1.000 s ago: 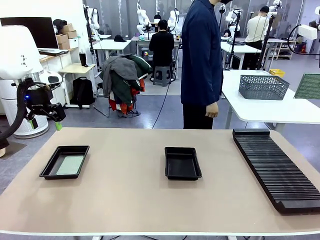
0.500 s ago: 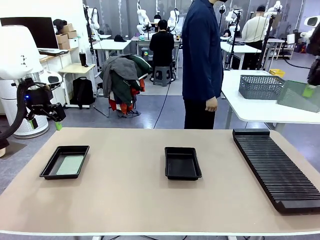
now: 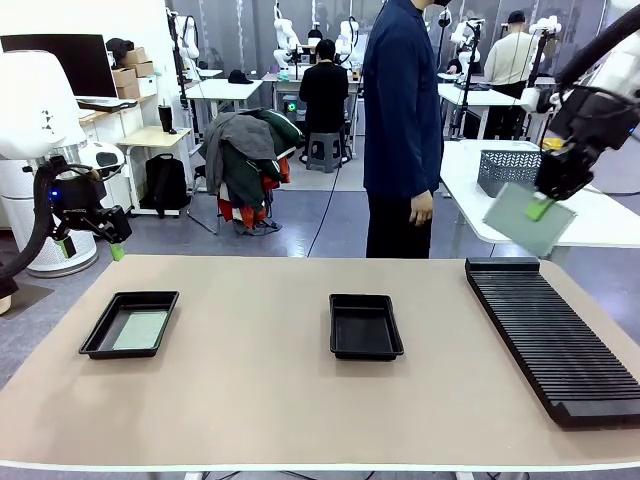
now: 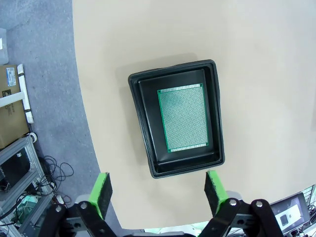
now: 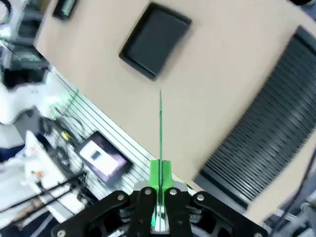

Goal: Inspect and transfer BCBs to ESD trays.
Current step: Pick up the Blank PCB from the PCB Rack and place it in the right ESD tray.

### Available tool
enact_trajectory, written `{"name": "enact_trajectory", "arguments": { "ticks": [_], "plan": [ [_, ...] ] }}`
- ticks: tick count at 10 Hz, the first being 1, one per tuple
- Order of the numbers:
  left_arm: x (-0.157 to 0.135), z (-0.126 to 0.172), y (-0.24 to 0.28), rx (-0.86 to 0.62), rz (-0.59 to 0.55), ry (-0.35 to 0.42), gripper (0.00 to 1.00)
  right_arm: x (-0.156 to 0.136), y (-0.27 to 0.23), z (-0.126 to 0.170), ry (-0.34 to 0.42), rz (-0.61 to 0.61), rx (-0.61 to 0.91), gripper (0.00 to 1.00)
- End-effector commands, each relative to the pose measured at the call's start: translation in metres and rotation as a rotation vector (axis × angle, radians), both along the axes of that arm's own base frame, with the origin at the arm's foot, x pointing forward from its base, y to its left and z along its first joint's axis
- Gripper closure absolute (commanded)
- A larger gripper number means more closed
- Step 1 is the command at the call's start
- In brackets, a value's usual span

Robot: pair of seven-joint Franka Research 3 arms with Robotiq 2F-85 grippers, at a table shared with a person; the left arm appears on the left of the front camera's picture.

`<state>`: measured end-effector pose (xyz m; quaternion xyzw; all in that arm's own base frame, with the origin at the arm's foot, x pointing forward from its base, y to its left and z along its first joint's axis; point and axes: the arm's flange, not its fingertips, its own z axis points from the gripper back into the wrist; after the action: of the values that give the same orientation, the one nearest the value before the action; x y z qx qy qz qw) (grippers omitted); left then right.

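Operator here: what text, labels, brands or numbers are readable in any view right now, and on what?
No text is readable.
Label on cardboard box: too small.
Small screen, left wrist view: too small.
Screen, right wrist view: blurred.
BCB in the tray: no print shows.
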<state>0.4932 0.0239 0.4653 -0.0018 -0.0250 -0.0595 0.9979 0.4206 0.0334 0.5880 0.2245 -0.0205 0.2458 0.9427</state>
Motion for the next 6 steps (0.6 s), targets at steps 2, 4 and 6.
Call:
{"name": "enact_trajectory", "arguments": {
  "ticks": [2, 4, 6],
  "plan": [
    [-0.001, -0.003, 0.001, -0.009, -0.006, -0.008, 0.00, -0.005, 0.036, -0.049, 0.035, -0.136, 0.208, 0.98],
    [-0.001, -0.003, 0.001, -0.009, -0.006, -0.008, 0.00, 0.000, 0.055, -0.085, 0.060, -0.185, 0.300, 0.98],
    [-0.001, -0.003, 0.001, -0.009, -0.006, -0.008, 0.00, -0.001, 0.073, -0.122, 0.077, -0.262, 0.413, 0.98]
  ]
}}
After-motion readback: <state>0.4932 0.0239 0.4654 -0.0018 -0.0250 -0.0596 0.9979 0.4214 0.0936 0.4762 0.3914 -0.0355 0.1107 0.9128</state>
